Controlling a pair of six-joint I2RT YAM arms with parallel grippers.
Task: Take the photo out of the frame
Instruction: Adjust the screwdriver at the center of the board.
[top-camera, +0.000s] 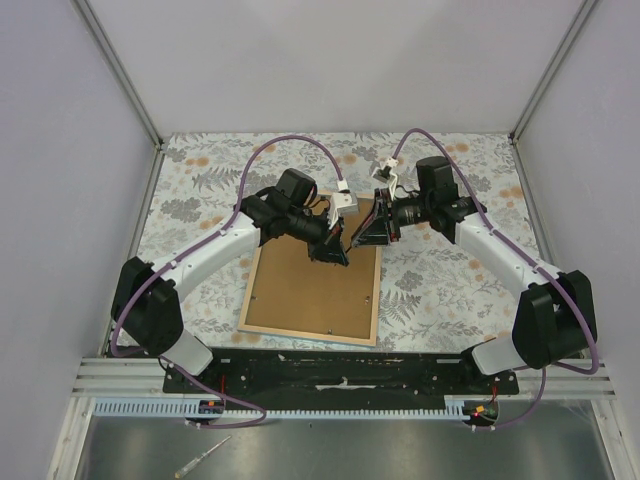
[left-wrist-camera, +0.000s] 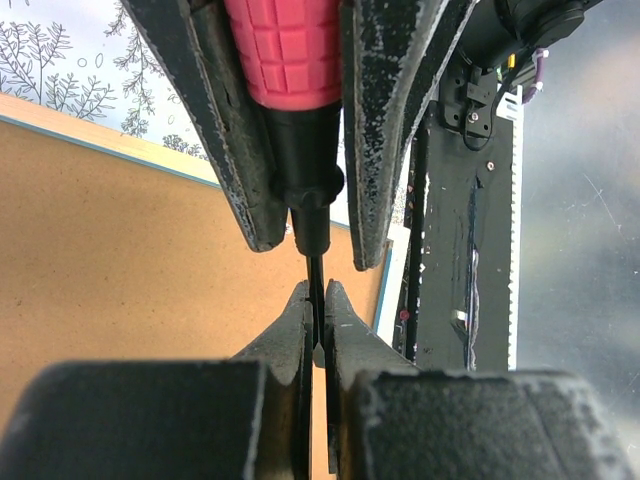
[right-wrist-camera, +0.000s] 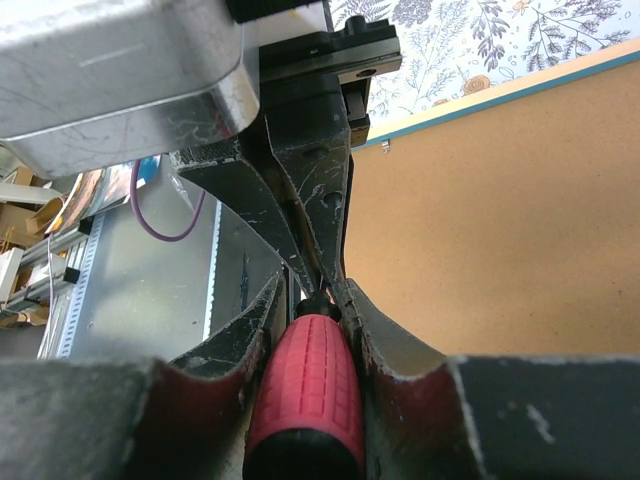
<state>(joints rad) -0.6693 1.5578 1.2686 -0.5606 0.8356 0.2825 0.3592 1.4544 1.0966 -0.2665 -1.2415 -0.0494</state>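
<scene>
The frame (top-camera: 308, 336) lies face down on the table, its light wood border showing with a thin blue line at the edge (right-wrist-camera: 500, 92). The photo's plain brown board back (top-camera: 310, 290) fills it; the printed side is hidden. Both grippers meet well above the frame's far right part. My right gripper (right-wrist-camera: 312, 300) is shut on the red handle of a screwdriver (right-wrist-camera: 305, 390). My left gripper (left-wrist-camera: 316, 290) is shut on that screwdriver's thin black shaft (left-wrist-camera: 314, 265), facing the right gripper tip to tip. The handle (left-wrist-camera: 290, 50) shows between the right fingers (left-wrist-camera: 385, 150).
A floral table cover (top-camera: 450, 270) lies under the frame. The black base rail (top-camera: 340, 370) runs along the near edge, with a metal shelf below it holding a small loose tool (top-camera: 203, 457). Grey walls enclose the sides and back.
</scene>
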